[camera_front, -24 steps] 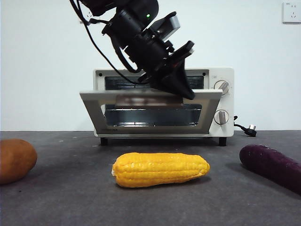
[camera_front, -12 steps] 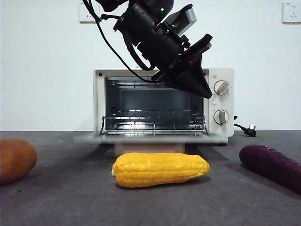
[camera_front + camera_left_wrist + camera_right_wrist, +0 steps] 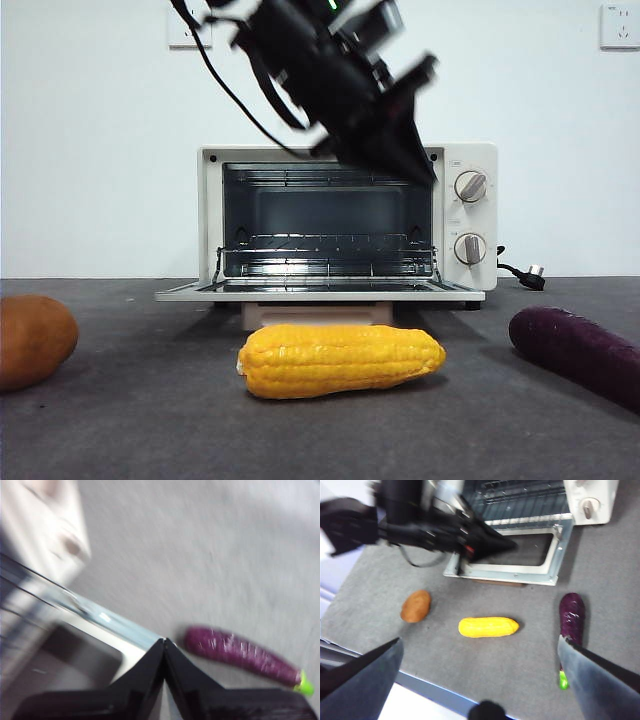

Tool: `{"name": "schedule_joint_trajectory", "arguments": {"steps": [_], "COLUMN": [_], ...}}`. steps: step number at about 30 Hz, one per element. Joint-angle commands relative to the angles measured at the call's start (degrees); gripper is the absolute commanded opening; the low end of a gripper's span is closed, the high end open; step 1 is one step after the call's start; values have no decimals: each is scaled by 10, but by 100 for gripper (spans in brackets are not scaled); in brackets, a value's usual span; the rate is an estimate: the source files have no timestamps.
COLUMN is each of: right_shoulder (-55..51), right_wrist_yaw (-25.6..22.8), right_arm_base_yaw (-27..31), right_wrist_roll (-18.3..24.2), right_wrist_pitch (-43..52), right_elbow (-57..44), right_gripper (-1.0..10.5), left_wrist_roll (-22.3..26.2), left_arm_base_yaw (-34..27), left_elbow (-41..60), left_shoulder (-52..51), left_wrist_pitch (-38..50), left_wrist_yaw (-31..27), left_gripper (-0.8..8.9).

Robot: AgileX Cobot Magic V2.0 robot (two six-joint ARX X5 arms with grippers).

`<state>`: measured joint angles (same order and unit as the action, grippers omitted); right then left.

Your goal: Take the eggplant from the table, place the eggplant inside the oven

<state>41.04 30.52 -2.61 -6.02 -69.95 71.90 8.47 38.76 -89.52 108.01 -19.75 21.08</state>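
The eggplant point(image 3: 575, 350) lies on the table point(image 3: 150, 420) at the right, dark purple with a green stem end point(image 3: 563, 680); it also shows in the left wrist view point(image 3: 240, 652). The cream oven point(image 3: 470, 215) stands at the back with its door point(image 3: 320, 293) folded down flat. My left gripper point(image 3: 415, 165) hangs blurred above the open door, in front of the oven's upper right, jaws shut on nothing point(image 3: 164, 641). High over the table's near edge, my right gripper point(image 3: 479, 642) is spread wide open, and the eggplant point(image 3: 571, 615) lies well below it.
A yellow corn cob point(image 3: 342, 360) lies in front of the oven door. An orange-brown potato-like lump point(image 3: 35, 340) sits at the far left. The oven's plug point(image 3: 530, 275) rests on the table to the right of the oven.
The oven door has swung from half open down to flat. The left gripper, which was against the door's top edge, has lifted away and is moving.
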Motion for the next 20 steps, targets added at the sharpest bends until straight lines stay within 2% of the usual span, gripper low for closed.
{"name": "schedule_joint_trajectory", "arguments": {"steps": [1,5,10,20], "right_shoulder": [5,7,7,8], "right_wrist_yaw": [-2,-2,-2,-1], "right_arm_base_yaw": [-1,-1,-1,-1], "right_wrist_roll": [9,12,12,16], "right_wrist_pitch": [-3,-5,-3,0], "right_elbow": [3,3,3,3], "right_gripper": [536,536,536,536], "left_wrist_roll": [-11,-10,-15,-30], "left_arm_base_yaw": [-14,-43,-102,-242], "left_elbow": [4,4,4,4], "left_shoulder": [-41,-111,-218,-350], "left_wrist_pitch": [2,-20,-61,-164], "left_wrist_yaw": [-2,-6,-47,-43], "left_gripper": [-6,-6,-6,-6]}}
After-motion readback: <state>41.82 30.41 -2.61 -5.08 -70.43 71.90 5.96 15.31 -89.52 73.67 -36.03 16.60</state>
